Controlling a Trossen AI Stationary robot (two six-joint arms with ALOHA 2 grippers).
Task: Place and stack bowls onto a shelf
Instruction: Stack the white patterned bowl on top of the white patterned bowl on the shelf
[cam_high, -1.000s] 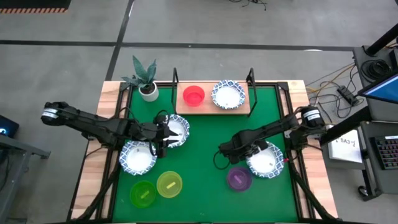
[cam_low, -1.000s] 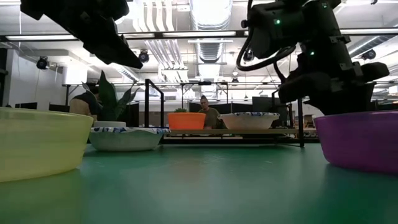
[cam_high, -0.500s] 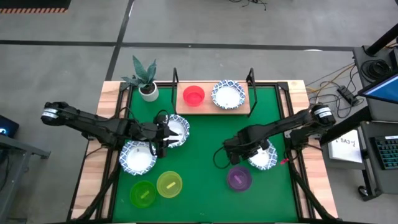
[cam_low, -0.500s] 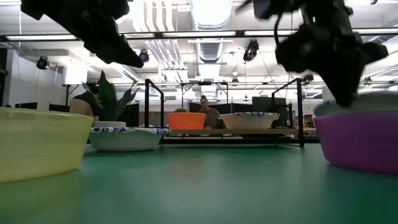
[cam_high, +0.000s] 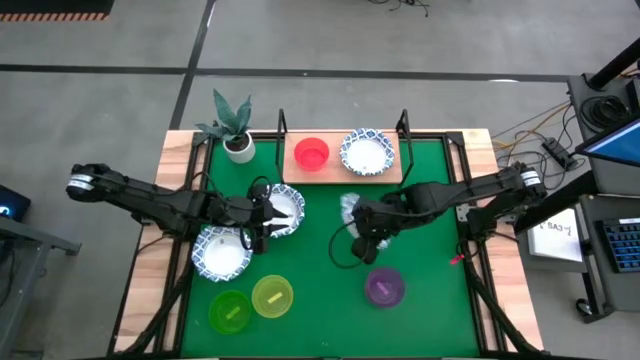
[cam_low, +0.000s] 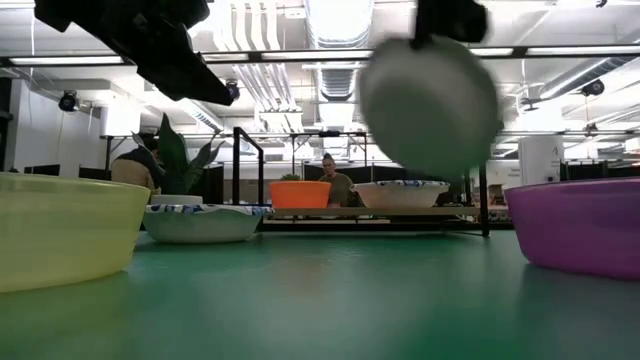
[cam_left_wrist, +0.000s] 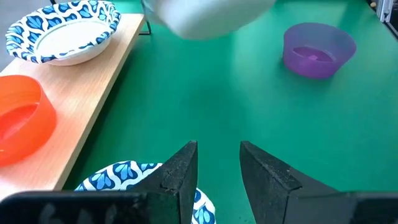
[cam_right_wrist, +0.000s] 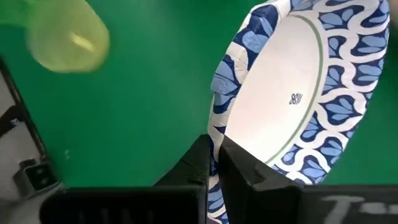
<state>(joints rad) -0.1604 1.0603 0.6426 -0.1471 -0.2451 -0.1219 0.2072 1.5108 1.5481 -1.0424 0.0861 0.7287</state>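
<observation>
My right gripper (cam_high: 362, 222) is shut on a white bowl with a blue patterned rim (cam_right_wrist: 292, 93), held up on edge over the table's middle; its white underside (cam_low: 430, 105) shows in the low view. My left gripper (cam_left_wrist: 217, 155) hovers open above a second patterned bowl (cam_high: 284, 210) at centre left, touching nothing. A third patterned bowl (cam_high: 222, 252) sits nearer. The shelf (cam_high: 340, 172) at the far edge carries a red bowl (cam_high: 312, 154) and a patterned bowl (cam_high: 366, 151). Purple (cam_high: 384, 287), yellow (cam_high: 272, 297) and lime (cam_high: 230, 312) bowls rest on the green mat. My right gripper pinches the bowl's patterned rim (cam_right_wrist: 219, 121) between its two fingers, one finger on the inside and one on the outside. The bowl is lifted clear of the table and tipped steeply on edge, its hollow facing the wrist camera.
A potted plant (cam_high: 235, 130) stands at the far left corner beside the shelf's black upright (cam_high: 282, 125). Bare green mat (cam_high: 330, 270) lies between the two arms and in front of the shelf.
My right gripper has taken hold of the patterned bowl that sat at the table's right beside the purple bowl. It has lifted it clear and carried it toward the table's left and far edge. The bowl has tipped from flat onto its edge.
</observation>
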